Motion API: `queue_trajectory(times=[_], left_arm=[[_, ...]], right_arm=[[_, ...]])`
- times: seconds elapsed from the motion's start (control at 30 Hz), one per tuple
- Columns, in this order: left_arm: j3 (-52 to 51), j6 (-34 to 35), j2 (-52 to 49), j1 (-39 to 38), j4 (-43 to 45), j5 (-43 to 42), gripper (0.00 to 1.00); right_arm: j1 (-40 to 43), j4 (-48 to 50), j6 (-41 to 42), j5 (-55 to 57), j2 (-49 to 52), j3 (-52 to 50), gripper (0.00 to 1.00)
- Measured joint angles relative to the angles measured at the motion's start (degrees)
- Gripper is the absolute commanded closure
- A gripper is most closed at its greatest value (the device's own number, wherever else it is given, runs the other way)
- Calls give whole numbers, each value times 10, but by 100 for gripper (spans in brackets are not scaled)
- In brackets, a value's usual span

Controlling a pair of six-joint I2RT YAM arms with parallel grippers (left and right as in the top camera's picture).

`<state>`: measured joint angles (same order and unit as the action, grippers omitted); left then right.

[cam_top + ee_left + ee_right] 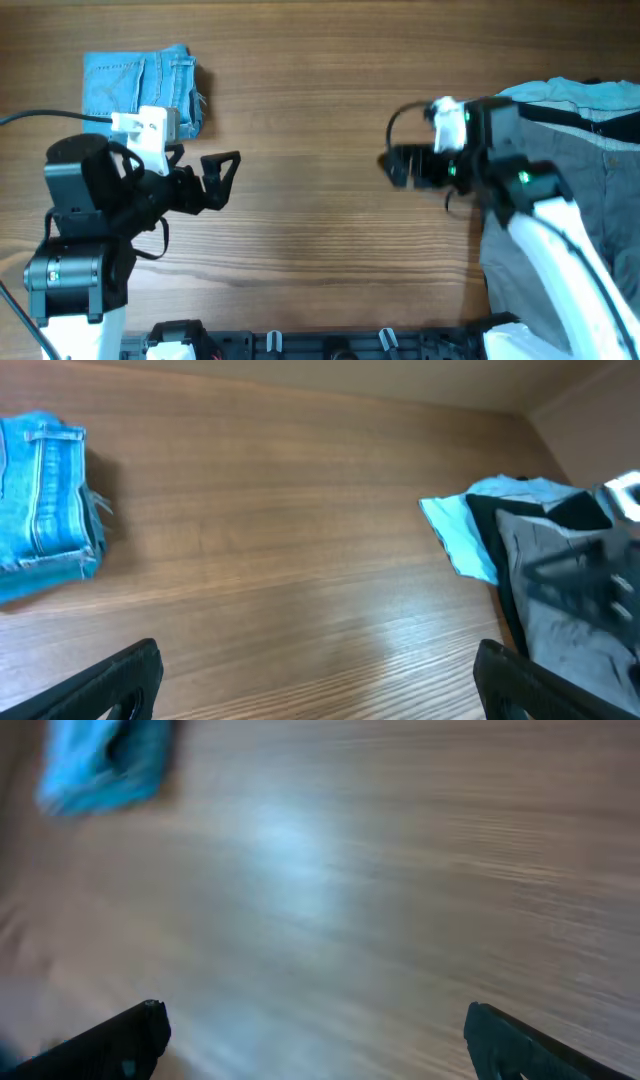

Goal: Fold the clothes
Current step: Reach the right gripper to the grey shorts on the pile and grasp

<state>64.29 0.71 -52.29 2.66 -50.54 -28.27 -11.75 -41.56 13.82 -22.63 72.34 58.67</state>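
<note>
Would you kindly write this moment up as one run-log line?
left gripper open, empty | right gripper open, empty | grey shorts unfolded, right side | denim shorts folded, far left

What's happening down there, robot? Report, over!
Left tool open, empty. Right tool open, empty. Grey shorts unfolded at right edge, not gripped. Black garment and pale blue shirt bunched against them.

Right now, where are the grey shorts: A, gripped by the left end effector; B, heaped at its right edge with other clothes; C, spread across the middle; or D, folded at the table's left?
B: the grey shorts lie unfolded at the right edge by the pale blue shirt; only the denim shorts sit at the left.
</note>
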Motion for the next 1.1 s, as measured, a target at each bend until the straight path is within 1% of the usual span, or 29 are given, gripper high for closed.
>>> queue_trajectory(times=[0.07, 0.2, 0.33, 0.47, 0.53, 0.6, 0.63, 0.7, 0.73, 0.87, 0.9, 0.93, 1.1], left_arm=[[1, 0, 0, 0, -3, -2, 0], [1, 0, 1, 0, 0, -2, 0], [1, 0, 1, 0, 27, -2, 0], [1, 0, 1, 0, 48, -3, 0], [1, 0, 1, 0, 51, -3, 0], [1, 0, 1, 0, 51, -3, 0], [1, 0, 1, 0, 51, -3, 0], [1, 0, 1, 0, 51, -3, 0], [1, 0, 1, 0, 51, -3, 0], [1, 0, 0, 0, 51, -3, 0], [1, 0, -1, 0, 51, -3, 0], [1, 0, -2, 0, 49, -3, 0], [2, 0, -22, 0, 35, -3, 0]], right_arm=[[37, 12, 34, 53, 44, 21, 0], [108, 41, 66, 150, 95, 50, 0], [160, 83, 78, 259, 134, 54, 5], [180, 119, 81, 346, 195, 55, 11], [183, 137, 80, 376, 230, 55, 22], [184, 144, 84, 391, 258, 56, 27], [185, 147, 85, 396, 270, 56, 32], [188, 147, 86, 403, 298, 56, 52], [189, 147, 88, 405, 305, 56, 56], [199, 146, 89, 405, 327, 56, 61], [202, 146, 89, 400, 327, 56, 61], [205, 146, 89, 395, 327, 56, 54], [223, 148, 100, 371, 327, 56, 54]])
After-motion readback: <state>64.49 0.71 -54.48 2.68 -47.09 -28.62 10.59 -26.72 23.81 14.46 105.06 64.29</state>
